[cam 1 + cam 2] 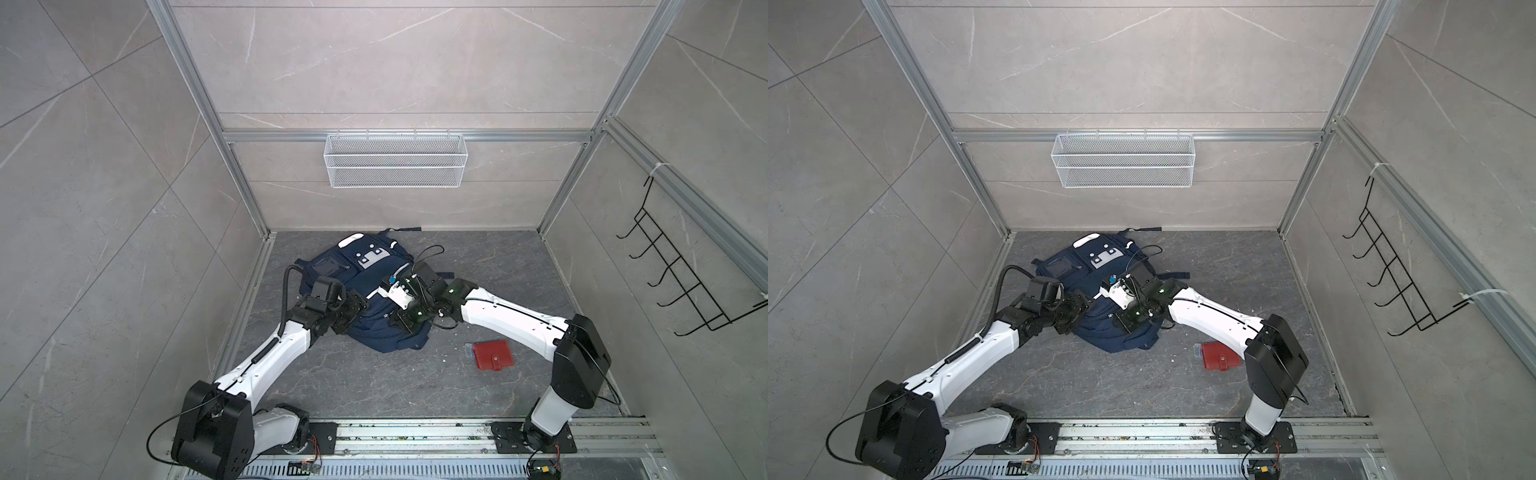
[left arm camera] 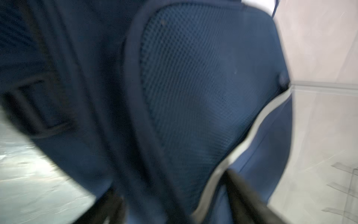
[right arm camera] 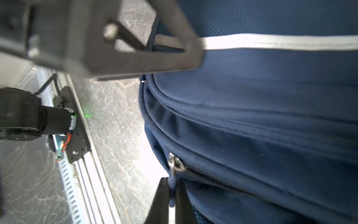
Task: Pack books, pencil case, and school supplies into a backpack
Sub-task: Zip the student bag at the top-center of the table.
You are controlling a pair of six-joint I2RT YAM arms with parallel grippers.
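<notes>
As we look down in both top views, the backpack [image 1: 376,330] [image 1: 1100,332] lies toward the far edge of the worktop [image 1: 374,386], the red case [image 1: 493,354] nearer its right edge. Left wrist: the left gripper [image 2: 172,182] straddles its fabric, grip unclear to us. Right wrist: the right gripper [image 3: 172,184] pinches the zipper tab [image 3: 171,194].

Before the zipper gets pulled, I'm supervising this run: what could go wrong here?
The right gripper pinches only the thin zipper pull; it may slip free. The left gripper stands open, so the backpack may slide along. The red case lies near the right arm, which might sweep it.
</notes>
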